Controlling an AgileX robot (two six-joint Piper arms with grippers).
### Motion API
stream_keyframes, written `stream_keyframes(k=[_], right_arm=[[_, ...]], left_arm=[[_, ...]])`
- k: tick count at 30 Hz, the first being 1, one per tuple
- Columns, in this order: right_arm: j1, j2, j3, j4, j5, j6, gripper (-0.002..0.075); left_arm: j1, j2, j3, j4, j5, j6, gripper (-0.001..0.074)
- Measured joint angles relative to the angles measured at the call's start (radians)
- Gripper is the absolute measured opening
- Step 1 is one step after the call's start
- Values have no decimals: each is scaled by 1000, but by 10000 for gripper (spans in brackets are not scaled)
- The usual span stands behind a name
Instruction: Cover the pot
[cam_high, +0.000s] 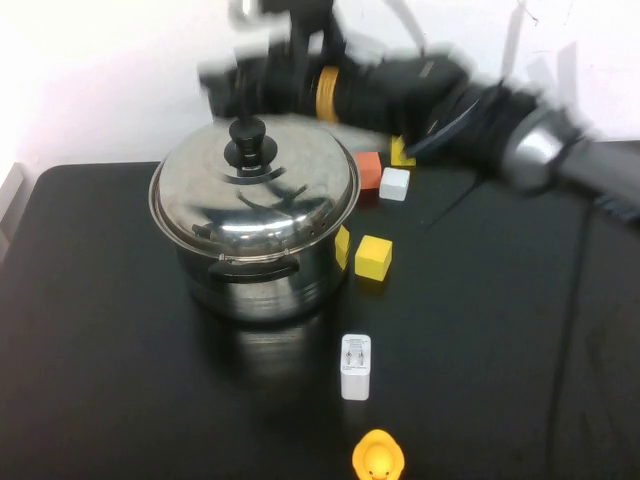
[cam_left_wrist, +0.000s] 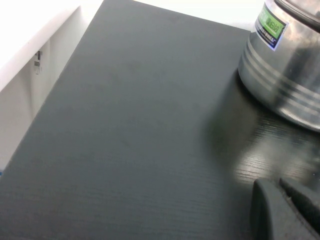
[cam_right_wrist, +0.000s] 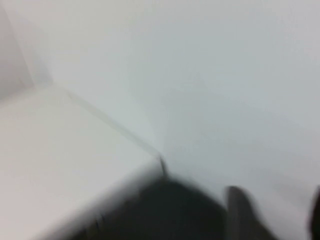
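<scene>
The steel pot (cam_high: 262, 285) stands on the black table, left of centre. Its steel lid (cam_high: 290, 190) with a black knob (cam_high: 250, 145) lies on the pot and covers it. My right gripper (cam_high: 225, 78) is blurred, up behind the pot and apart from the lid. In the right wrist view it (cam_right_wrist: 277, 210) is open and empty, facing the white wall. My left gripper (cam_left_wrist: 275, 187) is shut and empty, low over the table beside the pot (cam_left_wrist: 285, 75); it is out of the high view.
Right of the pot are two yellow blocks (cam_high: 373, 257) (cam_high: 343, 246), an orange block (cam_high: 368, 171) and a white block (cam_high: 395, 184). A white charger (cam_high: 355, 367) and a yellow rubber duck (cam_high: 378, 458) lie at the front.
</scene>
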Motion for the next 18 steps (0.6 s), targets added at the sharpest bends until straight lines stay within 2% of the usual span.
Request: stream_keyframes(k=[3, 5, 10, 18], right_arm=[[-7, -110, 0, 0, -47, 12, 132], [-16, -186, 2, 0, -90, 39, 63], [-25, -361, 133, 0, -91, 91, 13], [-26, -702, 620, 0, 52, 50, 7]], left_arm=[[0, 0, 0, 0, 0, 0, -1], [0, 0, 0, 0, 0, 0, -1], [0, 0, 0, 0, 0, 0, -1], [0, 0, 0, 0, 0, 0, -1]])
